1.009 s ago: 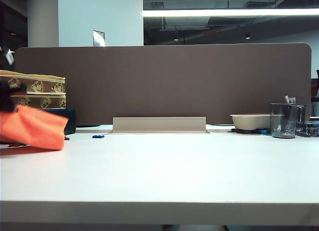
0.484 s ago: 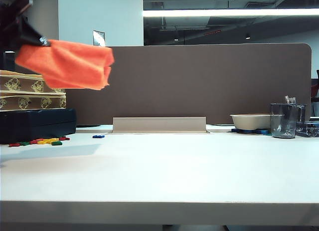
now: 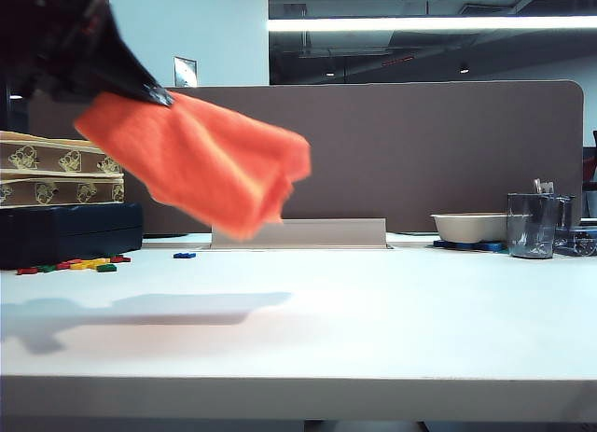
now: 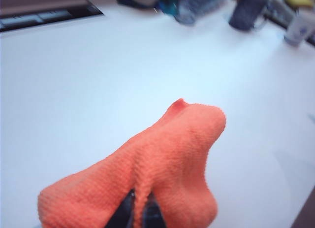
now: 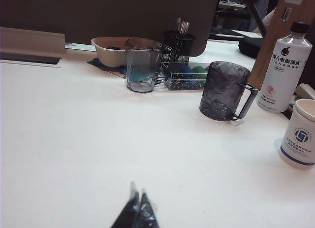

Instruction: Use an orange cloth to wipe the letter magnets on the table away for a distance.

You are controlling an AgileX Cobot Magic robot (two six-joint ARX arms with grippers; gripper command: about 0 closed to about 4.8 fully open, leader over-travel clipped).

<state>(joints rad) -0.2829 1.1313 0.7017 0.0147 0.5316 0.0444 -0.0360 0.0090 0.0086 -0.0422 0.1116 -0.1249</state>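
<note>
The orange cloth (image 3: 210, 166) hangs high in the air over the left half of the white table (image 3: 373, 311), pinched away from its corners by my left gripper (image 3: 160, 98), which is shut on it. In the left wrist view the cloth (image 4: 162, 159) is pinched up between both dark fingers (image 4: 125, 213) and their tips show. The letter magnets (image 3: 79, 264) lie in a small coloured heap at the far left of the table, with one blue letter (image 3: 184, 256) apart from them. My right gripper (image 5: 138, 196) is shut and empty, well above bare table on the right side.
Stacked patterned boxes (image 3: 65, 175) on a dark case (image 3: 65, 234) stand behind the magnets. A brown divider (image 3: 392, 152) runs along the back. At the right are a bowl (image 5: 110, 50), clear cup (image 5: 142, 65), grey mug (image 5: 224, 90), white bottle (image 5: 285, 65) and paper cup (image 5: 301, 134).
The left arm lifted the cloth off the table at the far left and swung it up and to the right. The magnets it covered now show. The right arm has not moved.
</note>
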